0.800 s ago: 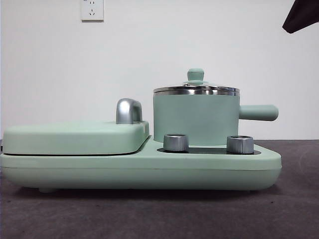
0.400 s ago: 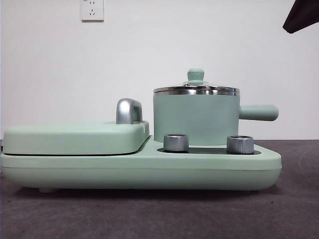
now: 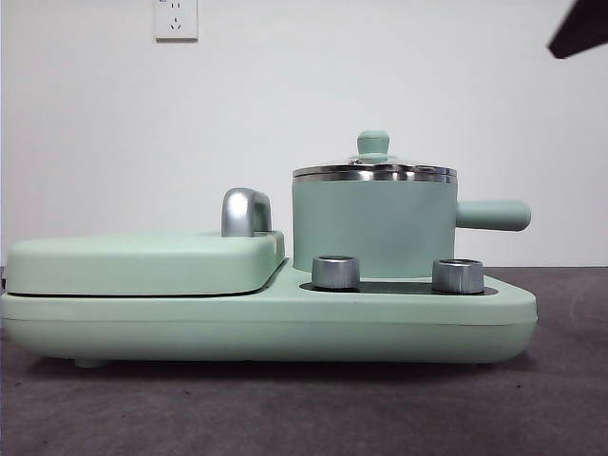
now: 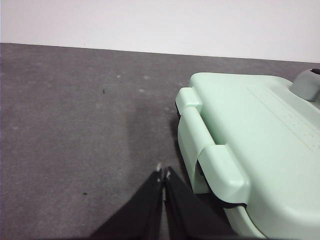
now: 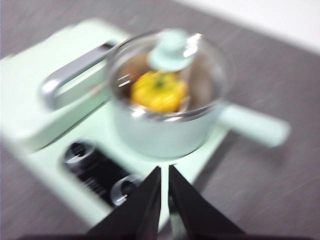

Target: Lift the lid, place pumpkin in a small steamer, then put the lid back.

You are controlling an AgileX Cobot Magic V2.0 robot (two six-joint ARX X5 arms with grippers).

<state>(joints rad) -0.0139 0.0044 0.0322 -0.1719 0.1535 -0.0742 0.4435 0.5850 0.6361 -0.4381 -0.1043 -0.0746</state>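
Front view: the small steamer (image 3: 372, 226), a mint-green cylindrical pot with a steel rim and a stubby side handle, stands on a wide mint-green base (image 3: 285, 323) behind two steel knobs (image 3: 335, 272). The lid (image 3: 373, 169), a round clear glass disc with a shiny steel rim and a mint-green knob at its centre, sits seated on the pot. A large flat mint-green rectangular cover (image 3: 142, 261) with a curved steel handle lies beside the pot. Only a dark arm tip shows at an upper corner, well clear of everything.

Left wrist view: the left gripper (image 4: 163, 172) hangs over the grey table (image 4: 75, 125), its two black jaws pressed together and holding nothing, the end of the rectangular cover just off to one side of it.

Right wrist view, blurred: the right gripper (image 5: 164, 172) hovers above and apart from the steamer, jaws drawn together on nothing, with the pot ahead of its tips. The pumpkin (image 5: 157, 91), small, glossy, yellow-orange and ribbed, shows through the glass, already inside the pot beneath the lid.

The lid looks rigid, fairly heavy for its size and breakable; its glass and steel rim would be slick, so the central knob is the likely hold. The pumpkin's glossy skin also looks slippery.
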